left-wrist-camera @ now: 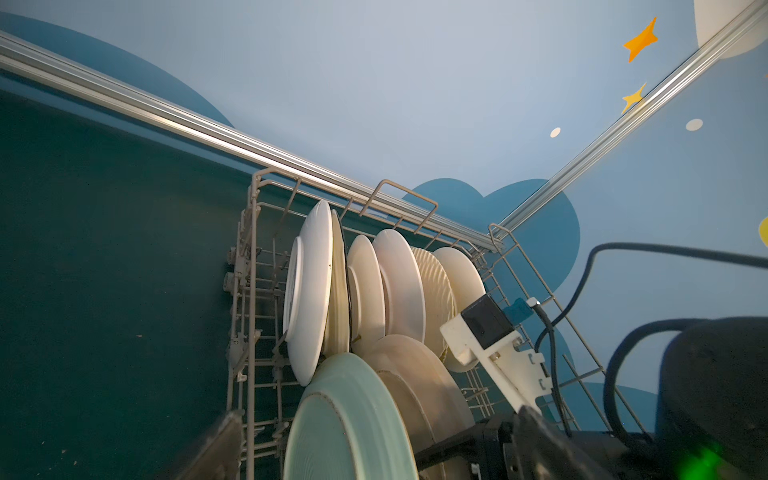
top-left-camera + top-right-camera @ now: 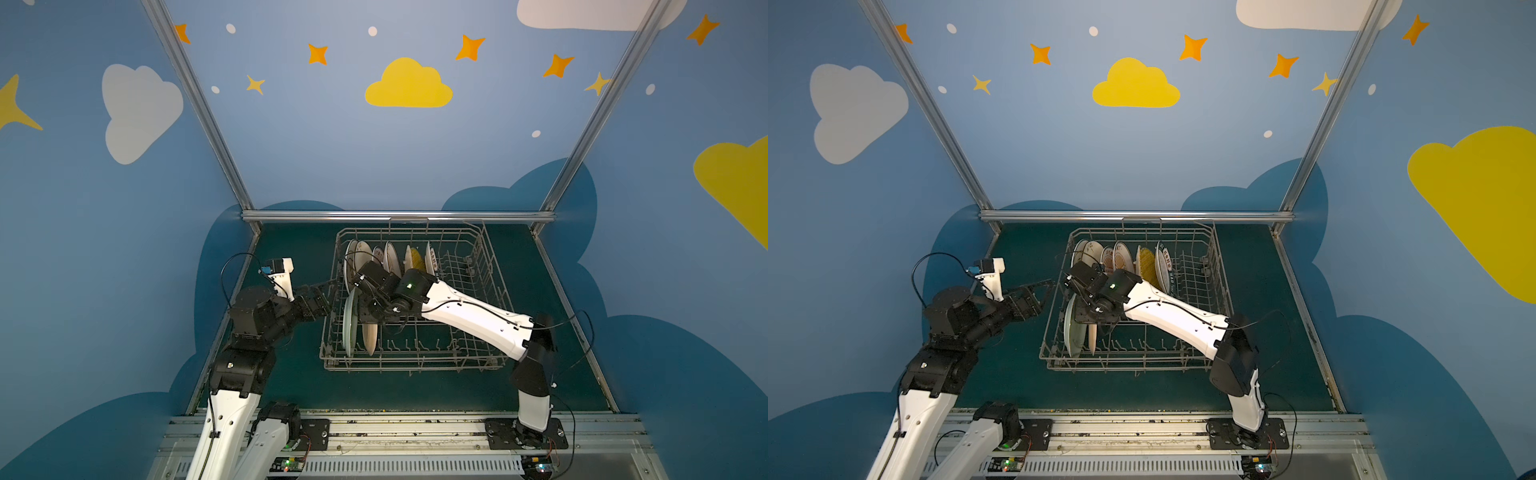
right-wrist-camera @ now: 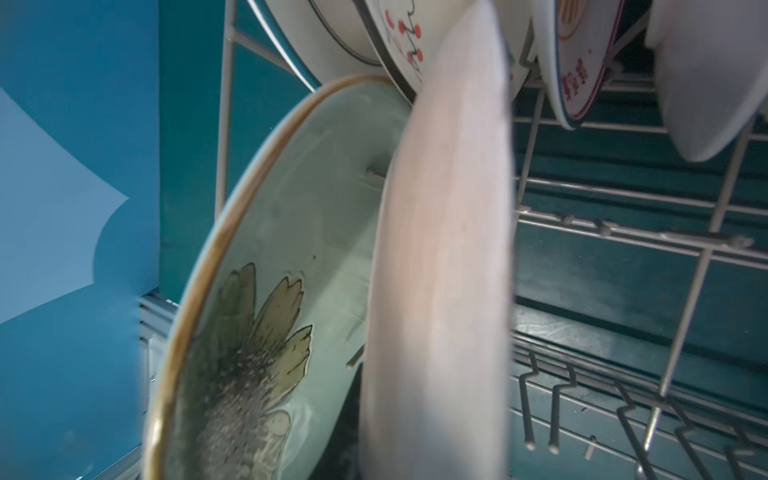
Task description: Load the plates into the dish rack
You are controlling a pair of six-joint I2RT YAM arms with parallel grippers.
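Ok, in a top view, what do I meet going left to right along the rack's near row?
Left end effector → green plate → cream plate → tines.

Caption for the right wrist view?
Side by side in the dish rack: pale green floral plate and cream plate, standing on edge.

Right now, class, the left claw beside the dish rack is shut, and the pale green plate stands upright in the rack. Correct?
No: the left claw is open, jaws wide apart in the left wrist view. The pale green plate does stand upright in the dish rack.
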